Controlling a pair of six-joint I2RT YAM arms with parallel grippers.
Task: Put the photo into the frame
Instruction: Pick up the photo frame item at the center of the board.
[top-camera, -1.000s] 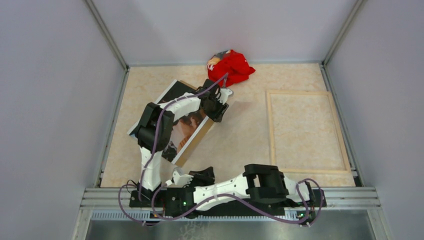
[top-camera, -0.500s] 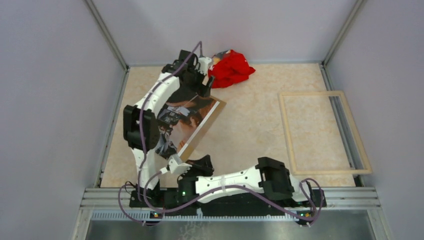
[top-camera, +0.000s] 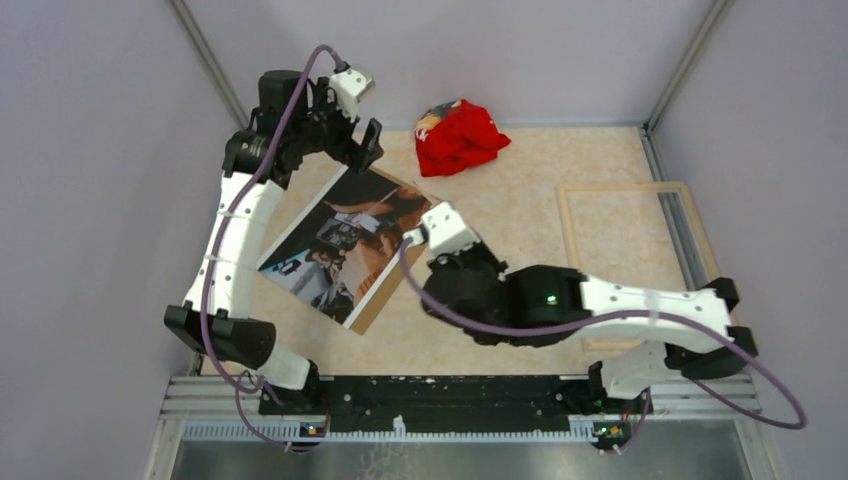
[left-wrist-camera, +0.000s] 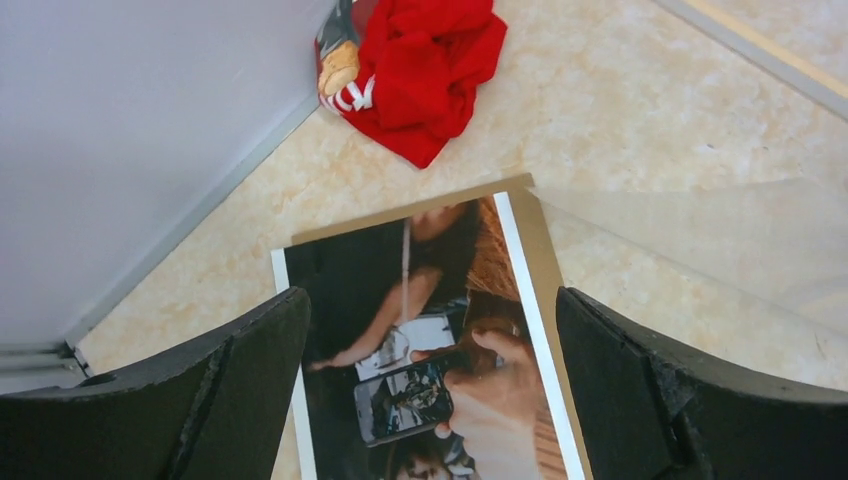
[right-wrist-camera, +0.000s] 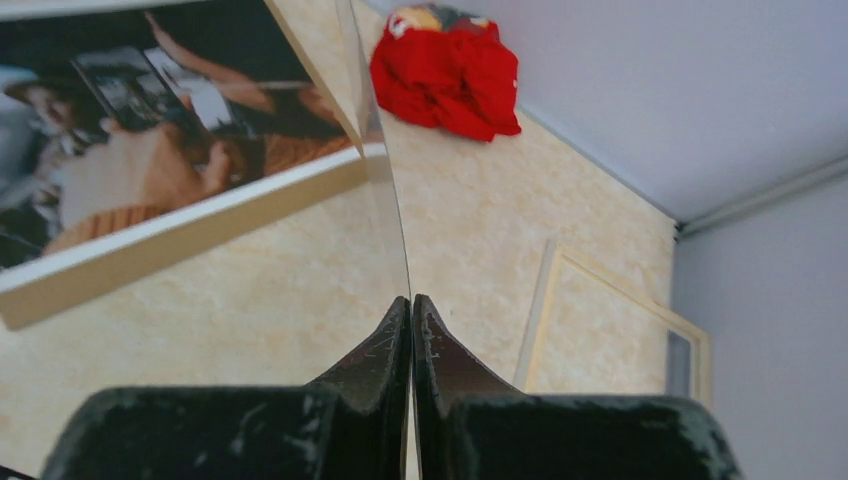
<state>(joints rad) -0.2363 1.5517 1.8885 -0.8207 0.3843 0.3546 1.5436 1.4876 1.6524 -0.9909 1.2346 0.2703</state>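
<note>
The photo (top-camera: 340, 240) lies face up on a brown backing board (top-camera: 378, 300) at the left of the bench (top-camera: 560, 150), well apart from the frame (top-camera: 620, 187) on the right. The left gripper (left-wrist-camera: 430, 390) hovers above the photo with its jaws spread. The right gripper (right-wrist-camera: 411, 310), jaws pressed together, pinches a clear pane (left-wrist-camera: 700, 235) by its edge, probably to keep it off the print.

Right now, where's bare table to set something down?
Bare table lies between the red cloth and the frame, toward the far side. Crowded: the photo fills the left, the right claw pinching a clear sheet beside it.
</note>
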